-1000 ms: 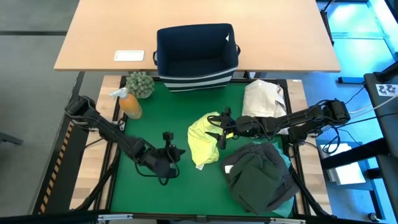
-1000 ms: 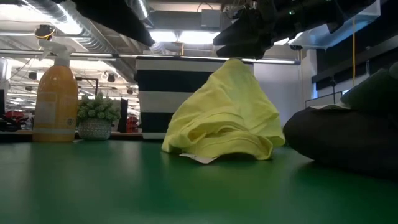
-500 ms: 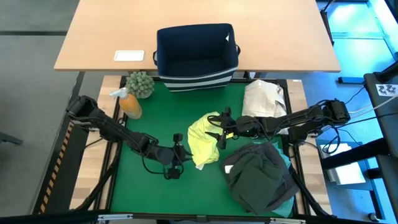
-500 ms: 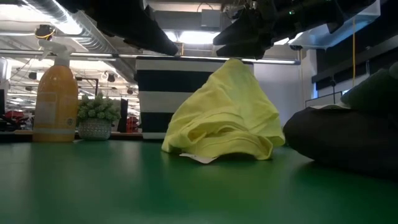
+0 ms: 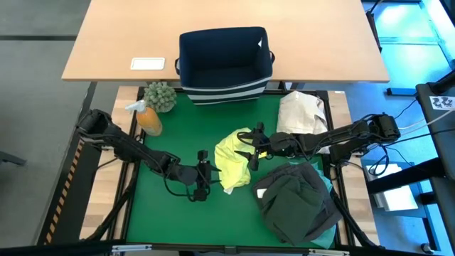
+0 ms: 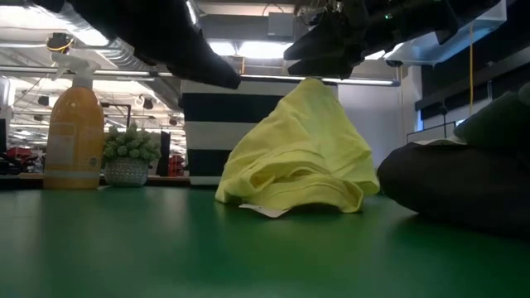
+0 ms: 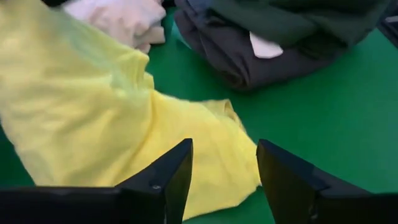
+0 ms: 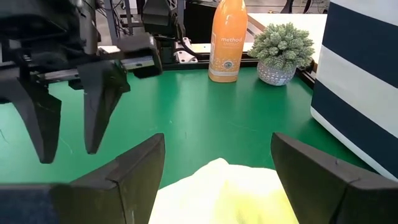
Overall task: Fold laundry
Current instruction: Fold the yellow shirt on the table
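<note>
Laundry on green bench: yellow-green shirt mid-mat, dark garment pile beside it. From above, left gripper just beside shirt's edge, right gripper over its far side. At table height, shirt heaped into a peak. Left wrist: jaws apart, empty, shirt ahead. Right wrist: jaws spread wide over shirt.

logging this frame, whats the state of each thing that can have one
yellow-green shirt: crumpled, peak lifted under the right gripper
dark garments: heaped, unfolded
left gripper: open, empty, by the shirt's edge
right gripper: open, over the shirt's peak
navy bin: upright
orange bottle: upright
</note>
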You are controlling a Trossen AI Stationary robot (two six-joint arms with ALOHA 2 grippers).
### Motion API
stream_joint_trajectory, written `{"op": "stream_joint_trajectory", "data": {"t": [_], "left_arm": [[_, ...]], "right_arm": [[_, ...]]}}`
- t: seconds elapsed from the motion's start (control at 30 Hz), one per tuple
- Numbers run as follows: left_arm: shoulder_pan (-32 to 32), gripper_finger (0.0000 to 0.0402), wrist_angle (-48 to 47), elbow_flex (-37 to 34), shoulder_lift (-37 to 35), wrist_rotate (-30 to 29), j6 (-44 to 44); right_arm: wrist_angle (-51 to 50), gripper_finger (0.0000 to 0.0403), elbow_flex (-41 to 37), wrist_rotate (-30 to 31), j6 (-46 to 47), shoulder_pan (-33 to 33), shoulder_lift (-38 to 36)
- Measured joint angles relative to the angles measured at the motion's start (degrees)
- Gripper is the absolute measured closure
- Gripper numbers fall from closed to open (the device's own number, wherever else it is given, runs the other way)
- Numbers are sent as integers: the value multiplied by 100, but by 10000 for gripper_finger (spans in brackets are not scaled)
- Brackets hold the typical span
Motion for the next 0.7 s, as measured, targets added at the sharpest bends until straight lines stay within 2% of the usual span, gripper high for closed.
{"op": "stream_joint_trajectory", "data": {"t": [0.37, 0.7], "left_arm": [[350, 219, 504, -7, 721, 698, -1], [523, 219, 476, -4, 1086, 865, -160]], "right_arm": [[-23, 111, 0, 0, 0, -2, 0], [-30, 111, 0, 2, 0, -2, 0]]}}
